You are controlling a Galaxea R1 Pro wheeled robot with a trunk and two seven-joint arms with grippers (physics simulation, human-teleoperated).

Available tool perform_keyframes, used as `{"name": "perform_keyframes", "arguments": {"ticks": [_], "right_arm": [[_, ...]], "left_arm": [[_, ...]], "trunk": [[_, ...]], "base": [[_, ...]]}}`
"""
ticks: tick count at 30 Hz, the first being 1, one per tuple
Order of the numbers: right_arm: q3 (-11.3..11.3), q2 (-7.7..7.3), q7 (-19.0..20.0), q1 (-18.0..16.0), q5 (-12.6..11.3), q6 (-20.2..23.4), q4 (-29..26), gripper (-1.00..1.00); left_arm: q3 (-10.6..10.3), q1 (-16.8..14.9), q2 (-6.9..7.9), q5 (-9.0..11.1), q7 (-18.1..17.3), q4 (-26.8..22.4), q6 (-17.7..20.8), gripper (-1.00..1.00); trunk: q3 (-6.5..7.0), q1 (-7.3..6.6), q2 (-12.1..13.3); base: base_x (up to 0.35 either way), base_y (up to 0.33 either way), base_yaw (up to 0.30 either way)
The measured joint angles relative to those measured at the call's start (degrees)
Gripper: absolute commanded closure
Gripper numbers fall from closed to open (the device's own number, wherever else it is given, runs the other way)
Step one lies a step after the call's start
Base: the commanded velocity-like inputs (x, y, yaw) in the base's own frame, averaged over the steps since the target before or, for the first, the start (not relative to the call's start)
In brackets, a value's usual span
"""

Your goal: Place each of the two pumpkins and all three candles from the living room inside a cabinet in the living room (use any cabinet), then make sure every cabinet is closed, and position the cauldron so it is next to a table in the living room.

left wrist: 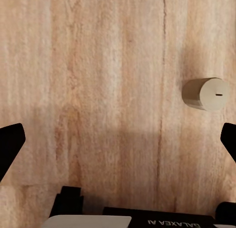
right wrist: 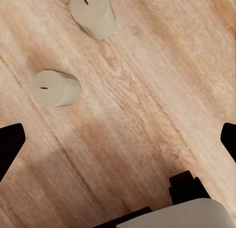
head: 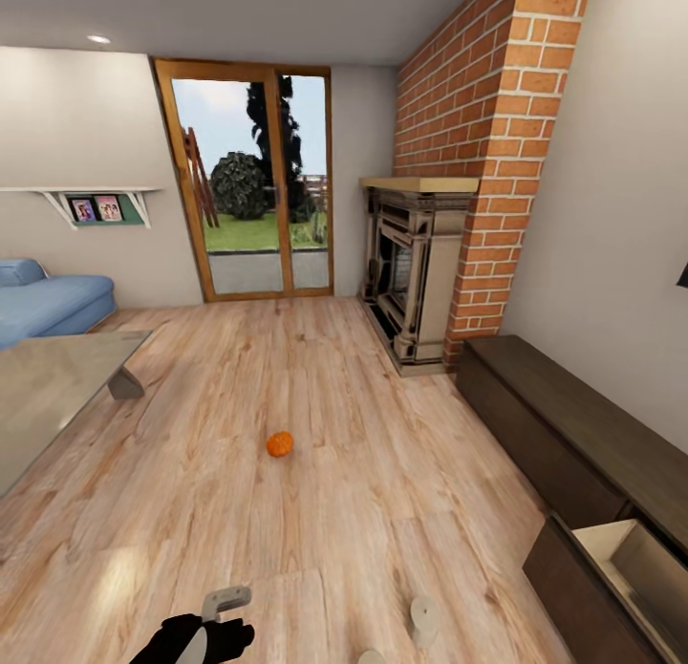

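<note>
One orange pumpkin lies on the wood floor mid-room. Two grey-beige candles stand on the floor near the bottom edge of the head view. In the right wrist view, both candles sit beyond my open right gripper, which holds nothing. In the left wrist view, my open left gripper hovers over bare floor with one candle off to one side. The dark-brown cabinet runs along the right wall, with one drawer pulled out. The other pumpkin and the cauldron are out of view.
The low table with a pale slab top stands at the left, a blue sofa behind it. A brick fireplace and glass doors close off the far end. My left arm shows at the bottom edge.
</note>
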Motion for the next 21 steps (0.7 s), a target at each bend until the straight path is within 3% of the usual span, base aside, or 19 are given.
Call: {"name": "perform_keyframes", "arguments": {"ticks": [14, 21], "right_arm": [[0.0, 0.02, 0.0, 0.0, 0.0, 0.0, 0.0, -1.00], [0.0, 0.02, 0.0, 0.0, 0.0, 0.0, 0.0, -1.00]], "left_arm": [[0.0, 0.0, -0.24, -0.1, 0.0, 0.0, 0.0, -1.00], [-0.1, 0.0, -0.24, -0.1, 0.0, 0.0, 0.0, -1.00]], "trunk": [[0.00, 0.00, 0.0], [0.00, 0.00, 0.0]], "base": [[0.048, 0.020, 0.000], [0.003, -0.139, 0.000]]}}
